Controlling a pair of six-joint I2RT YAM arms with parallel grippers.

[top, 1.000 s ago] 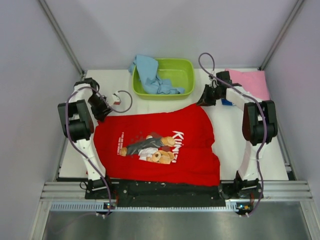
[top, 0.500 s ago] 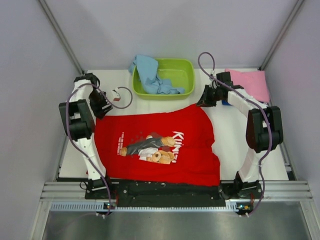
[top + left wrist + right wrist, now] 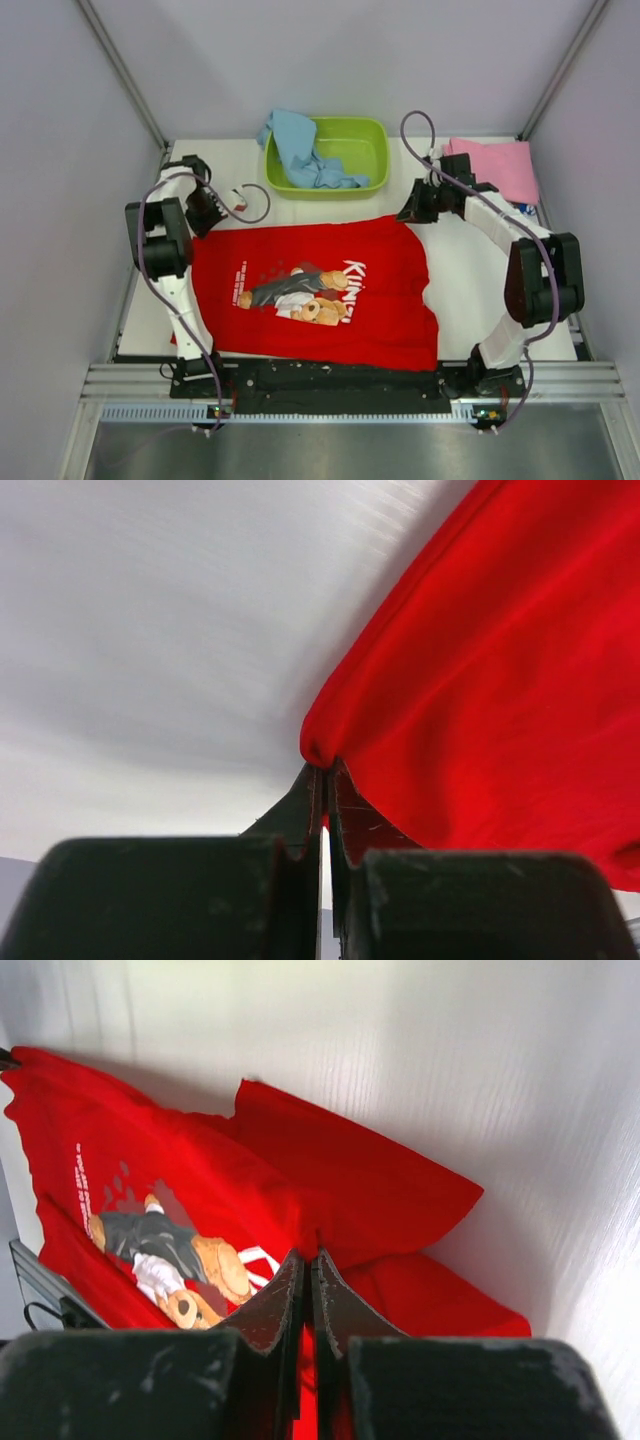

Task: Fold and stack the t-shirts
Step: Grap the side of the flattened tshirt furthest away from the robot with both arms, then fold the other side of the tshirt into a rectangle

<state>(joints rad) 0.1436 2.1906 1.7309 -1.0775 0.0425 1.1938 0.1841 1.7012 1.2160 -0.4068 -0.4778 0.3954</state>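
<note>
The left fingers (image 3: 318, 782) are pressed together with a small pucker of the red t-shirt (image 3: 480, 680) pinched at their tips, and bare white surface (image 3: 150, 630) lies beyond. Only this wrist view shows the pinch; from above, the left fingers (image 3: 205, 212) are a dark shape at the shirt's far left corner.

The right fingers (image 3: 300, 1272) are also closed, meeting on the red cloth, and a sliver of red shows in the slit between them. This view shows a flap of the red t-shirt (image 3: 360, 1175) folded over near the tips and the bear print off to the left. These folds are hard to make out from above, where the right fingers (image 3: 413, 207) sit at the far right corner.

The overhead view shows the whole red t-shirt (image 3: 320, 290) spread out, its far right corner held up off the surface (image 3: 470, 290) by the right fingers. Its long axis runs left to right between the two arms, and its near edge reaches the arm bases. The print lies sideways, with the white lettering toward the right.

Behind it stands a green basin (image 3: 386, 150) with a light blue t-shirt (image 3: 298, 145) draped over its left rim. A pink t-shirt (image 3: 500, 165) lies flat at the far right corner — well apart from the red one.
</note>
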